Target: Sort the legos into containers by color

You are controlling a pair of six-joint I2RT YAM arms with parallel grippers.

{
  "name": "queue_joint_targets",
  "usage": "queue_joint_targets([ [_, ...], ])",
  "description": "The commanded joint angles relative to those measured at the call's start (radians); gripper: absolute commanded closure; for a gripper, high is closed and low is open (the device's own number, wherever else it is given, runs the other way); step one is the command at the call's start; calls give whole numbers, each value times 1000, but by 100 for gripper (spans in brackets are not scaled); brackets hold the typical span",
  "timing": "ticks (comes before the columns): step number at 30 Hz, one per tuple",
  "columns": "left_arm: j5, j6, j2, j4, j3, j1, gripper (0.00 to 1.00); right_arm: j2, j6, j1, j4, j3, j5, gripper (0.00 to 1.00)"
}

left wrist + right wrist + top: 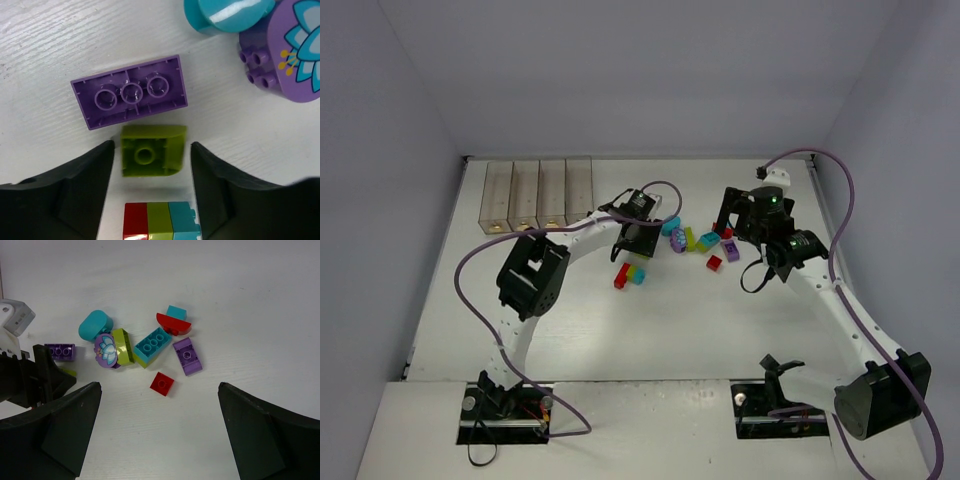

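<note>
- Left hand (152, 147) is about half open and low over the white surface (670, 330). Its fingers (75, 190) straddle a lime brick (152, 151), with a gap on both sides and no contact.
- The lime brick lies underside up. A purple brick (129, 91), also underside up, sits just beyond it; I can't tell whether the two touch.
- A red-lime-teal striped brick (160, 220) sits nearer the wrist, between the fingers and apart from the lime brick.
- In the left wrist view, a teal rounded brick (225, 15) and a round purple flower piece (287, 55) are at the upper right, next to each other.
- Right hand (159, 385) is open wide and holds nothing. It is raised above the main cluster.
- A red square brick (162, 383) lies alone in line with the gap between the right hand's fingers.
- Cluster beyond it, seen from the right wrist:
  - a small purple brick (187, 356)
  - a long teal brick (152, 346)
  - a second lime brick (122, 346), on edge against the flower piece
  - a red half-round (173, 323) with a small teal square (176, 312) right behind it
- Four clear bins (525, 195) stand joined in a row at the far left of the surface, well apart from all the bricks.
</note>
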Motion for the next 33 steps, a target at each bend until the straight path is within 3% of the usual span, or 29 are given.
queue_joint_targets([
  [1, -44, 20, -6, -23, -10, -8, 47, 3, 10, 2, 43, 23, 7, 0],
  [5, -86, 28, -32, -30, -19, -8, 72, 7, 13, 2, 44, 15, 7, 0],
  [6, -122, 34, -56, -38, -18, -8, 82, 13, 12, 1, 44, 14, 6, 0],
  [8, -153, 43, -116, -46, -19, -5, 90, 19, 13, 1, 44, 18, 6, 0],
  [15, -207, 48, -320, -150, 50, 117, 91, 6, 10, 1, 44, 21, -22, 0],
  [20, -295, -13, -392, -207, 88, 352, 91, 7, 15, 1, 44, 18, -46, 0],
  [26, -288, -102, -333, -193, 126, 609, 90, -7, 33, 1, 49, -6, -62, 0],
  [33, -310, -239, -188, -181, 217, 759, 88, -36, 41, 1, 50, -57, -66, 0],
])
